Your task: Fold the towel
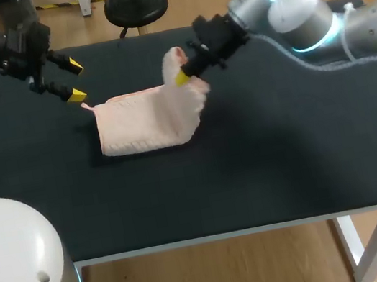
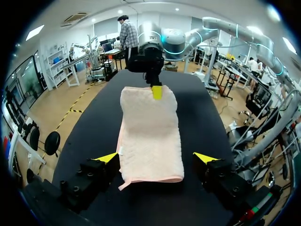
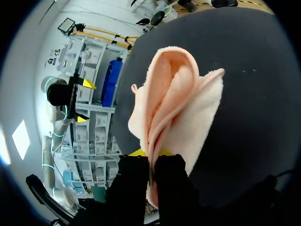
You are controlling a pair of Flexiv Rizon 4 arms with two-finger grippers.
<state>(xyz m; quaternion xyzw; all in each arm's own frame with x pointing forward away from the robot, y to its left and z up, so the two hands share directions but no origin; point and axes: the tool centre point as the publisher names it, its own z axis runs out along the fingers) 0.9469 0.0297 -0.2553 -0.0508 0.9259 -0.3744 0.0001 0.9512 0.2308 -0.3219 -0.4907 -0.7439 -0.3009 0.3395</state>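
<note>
My right gripper [image 1: 183, 76] pinches one end of the pink towel [image 1: 143, 123], lifted off the dark table [image 1: 266, 164]; my left gripper [image 1: 75, 80] hovers spread beside the other end.

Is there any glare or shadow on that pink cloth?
Head view: no glare; the pale pink terry towel has a soft shadow beside its lifted end, over the matte black table. Right wrist view: its raised folds are shaded inside, ahead of the right claw pinching it.
</note>
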